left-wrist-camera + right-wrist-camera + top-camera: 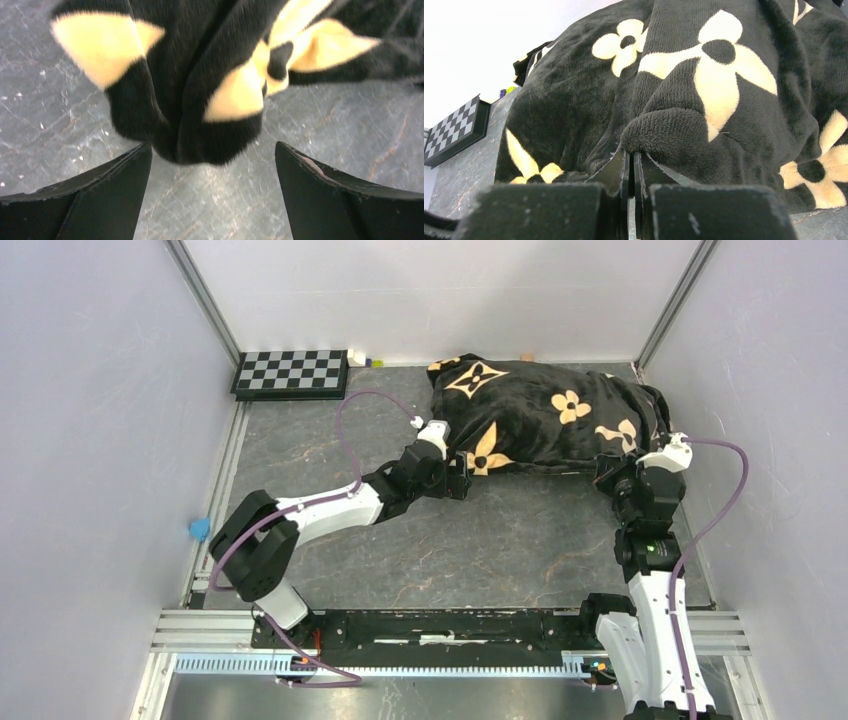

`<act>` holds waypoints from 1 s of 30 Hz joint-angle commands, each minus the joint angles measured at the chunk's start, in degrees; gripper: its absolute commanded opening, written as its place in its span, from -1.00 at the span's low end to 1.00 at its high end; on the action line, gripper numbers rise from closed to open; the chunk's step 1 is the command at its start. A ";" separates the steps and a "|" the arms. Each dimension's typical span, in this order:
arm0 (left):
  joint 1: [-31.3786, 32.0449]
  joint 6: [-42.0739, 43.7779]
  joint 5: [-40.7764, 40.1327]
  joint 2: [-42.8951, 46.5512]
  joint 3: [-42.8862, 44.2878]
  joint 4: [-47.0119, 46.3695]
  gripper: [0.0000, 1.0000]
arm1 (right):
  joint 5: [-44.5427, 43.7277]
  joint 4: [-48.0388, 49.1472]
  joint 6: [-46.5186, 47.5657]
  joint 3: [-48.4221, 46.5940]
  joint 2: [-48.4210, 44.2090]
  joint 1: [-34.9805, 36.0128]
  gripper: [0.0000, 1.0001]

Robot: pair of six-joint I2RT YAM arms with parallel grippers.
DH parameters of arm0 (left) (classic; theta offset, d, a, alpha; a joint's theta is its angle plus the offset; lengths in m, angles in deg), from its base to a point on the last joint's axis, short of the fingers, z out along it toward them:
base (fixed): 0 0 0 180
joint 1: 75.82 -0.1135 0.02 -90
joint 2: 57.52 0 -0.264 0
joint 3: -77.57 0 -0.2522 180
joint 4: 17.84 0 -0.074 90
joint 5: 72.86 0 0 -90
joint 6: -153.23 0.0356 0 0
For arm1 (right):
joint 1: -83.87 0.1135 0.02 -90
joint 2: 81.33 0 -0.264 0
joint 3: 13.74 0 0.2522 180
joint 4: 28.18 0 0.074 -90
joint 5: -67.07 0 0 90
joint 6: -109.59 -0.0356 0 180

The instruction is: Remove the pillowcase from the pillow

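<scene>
- Pillowcase [545, 415]: lies bunched on the far right part of the tabletop [480, 550], with its long axis running left to right across the robot's front. It looks full. No part of the pillow shows in any view, so the pillow is judged to be wholly inside.
- Left gripper [214, 150]: jaws wide, holding nothing. The near-left corner of the pillowcase shows as a rounded lobe directly ahead, centred on the gap. Its tip is about level with the fingertips and appears to touch neither.
- Right gripper [631, 162]: jaws closed to 1 thin slit at the near-right edge of the pillowcase. A thick plush fold sits on the tips. Whether any cloth is pinched in the slit cannot be told.
- Reach: each arm is at its own end of the near long edge, and neither is clearly nearer. The 2 grippers stand well apart, with the length of the pillowcase between them.
- Opening: which side it is on cannot be identified from these views.
- Governing relation: the corner lobe lies straight ahead of the open left jaws. The next move is judged to be a short advance and closure there.
- Risk: the plush is thick. A shallow bite may take pile only and slip. A deep bite may catch the pillow corner with the cover, dragging both together.
- Checkerboard [290, 373]: far left corner, well apart from the work.
</scene>
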 commanded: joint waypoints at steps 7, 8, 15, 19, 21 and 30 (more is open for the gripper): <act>-1.67 4.51 0.39 -5.82 8.79 0.87 -0.46 | 0.82 2.84 1.50 -3.39 -2.15 -0.17 -1.00; -1.67 4.79 0.17 -4.74 8.43 0.54 -0.76 | 0.80 2.77 1.60 -3.60 -1.93 -0.17 -1.00; -1.68 4.56 -1.70 4.81 7.88 2.78 -0.95 | 2.78 1.08 2.90 -6.38 -1.27 -0.17 -1.00; -1.67 2.80 -1.83 12.57 7.21 6.71 -0.95 | 3.77 -0.77 4.45 -11.07 -1.05 -0.17 -1.00; -1.67 2.09 -2.33 17.20 7.30 8.63 -0.95 | 3.97 -2.44 5.80 -15.21 -0.73 -0.17 -1.00; -1.67 0.43 2.05 30.06 18.29 23.14 -0.95 | 5.70 -4.45 9.47 -37.67 0.82 -0.17 -1.00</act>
